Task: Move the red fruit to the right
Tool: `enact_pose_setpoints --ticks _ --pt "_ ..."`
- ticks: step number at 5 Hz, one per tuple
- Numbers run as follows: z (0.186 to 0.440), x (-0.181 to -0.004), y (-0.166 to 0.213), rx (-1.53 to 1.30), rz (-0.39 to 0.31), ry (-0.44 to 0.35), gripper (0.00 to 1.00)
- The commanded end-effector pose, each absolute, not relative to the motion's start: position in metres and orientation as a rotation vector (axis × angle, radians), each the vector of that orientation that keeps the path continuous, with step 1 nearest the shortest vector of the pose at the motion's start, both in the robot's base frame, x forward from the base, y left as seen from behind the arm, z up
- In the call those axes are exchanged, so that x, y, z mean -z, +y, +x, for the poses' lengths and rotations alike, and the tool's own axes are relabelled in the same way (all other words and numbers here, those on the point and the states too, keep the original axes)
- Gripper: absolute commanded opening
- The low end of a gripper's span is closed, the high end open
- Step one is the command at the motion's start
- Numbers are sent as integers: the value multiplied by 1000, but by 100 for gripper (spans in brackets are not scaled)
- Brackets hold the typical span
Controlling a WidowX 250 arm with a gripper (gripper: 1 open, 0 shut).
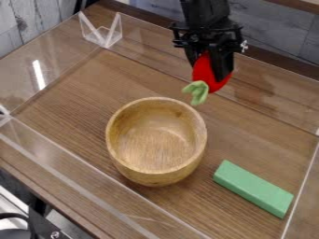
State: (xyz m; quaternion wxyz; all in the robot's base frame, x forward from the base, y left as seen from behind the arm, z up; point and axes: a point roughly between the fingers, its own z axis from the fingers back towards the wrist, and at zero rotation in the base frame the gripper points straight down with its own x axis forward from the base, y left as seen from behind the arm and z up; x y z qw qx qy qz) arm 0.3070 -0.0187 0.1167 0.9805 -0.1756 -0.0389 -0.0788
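Camera view: the gripper (214,67) is seen clamped on the red fruit (210,75), which is held clear of the table (75,103) above and to the right of the bowl (157,140), leafy cap lowermost. Much of the fruit is covered by the black fingers (their tips are hard to separate from it). The arm is cut off at the top edge. A green block (253,188) lies at lower right, well apart from the fruit.
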Motion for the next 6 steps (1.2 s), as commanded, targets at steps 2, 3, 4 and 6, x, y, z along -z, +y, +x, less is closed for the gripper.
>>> enact_pose_setpoints --ticks 2,3,4,6 --pt "309 -124 -12 258 -342 -101 0" --pt "305 -124 -12 330 -347 -80 0" --pt "303 -128 -21 272 -348 -81 0" --pt "298 -133 -33 196 -352 -76 0"
